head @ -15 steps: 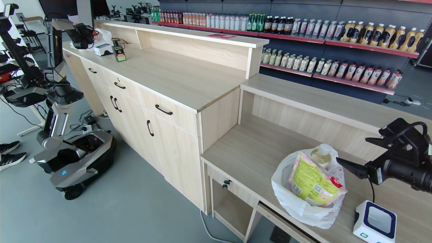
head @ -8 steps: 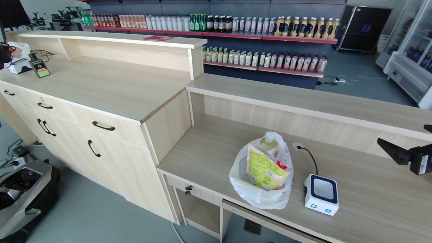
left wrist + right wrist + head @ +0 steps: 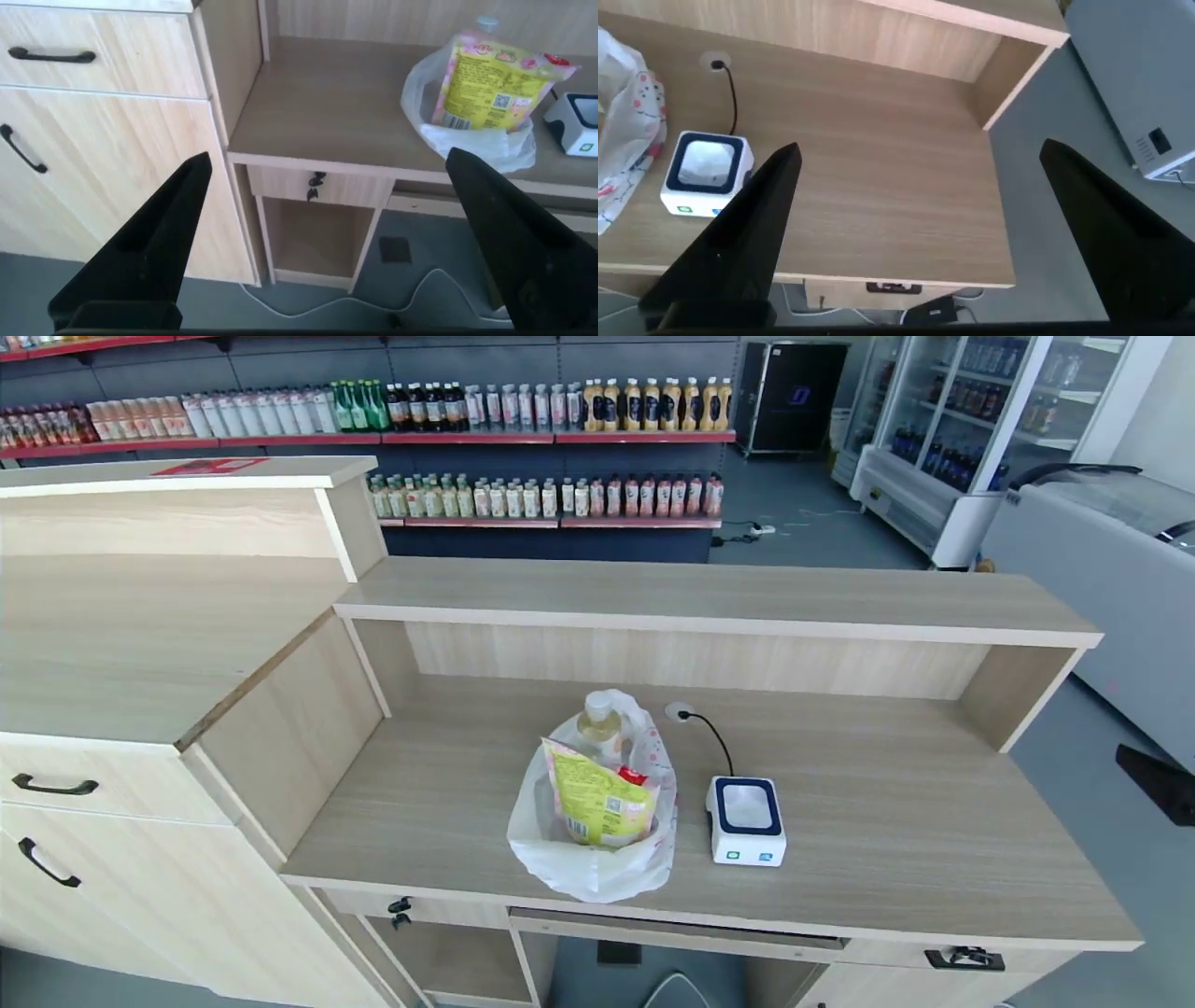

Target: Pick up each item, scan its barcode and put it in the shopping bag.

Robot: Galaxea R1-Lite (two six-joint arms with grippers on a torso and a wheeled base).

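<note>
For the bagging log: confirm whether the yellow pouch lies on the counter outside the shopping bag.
No, the yellow pouch stands inside the white shopping bag, beside a bottle.

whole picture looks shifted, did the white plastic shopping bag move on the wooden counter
No. The white plastic shopping bag sits left of the white barcode scanner on the wooden counter, as in the earlier pictures; only the robot moved.
</note>
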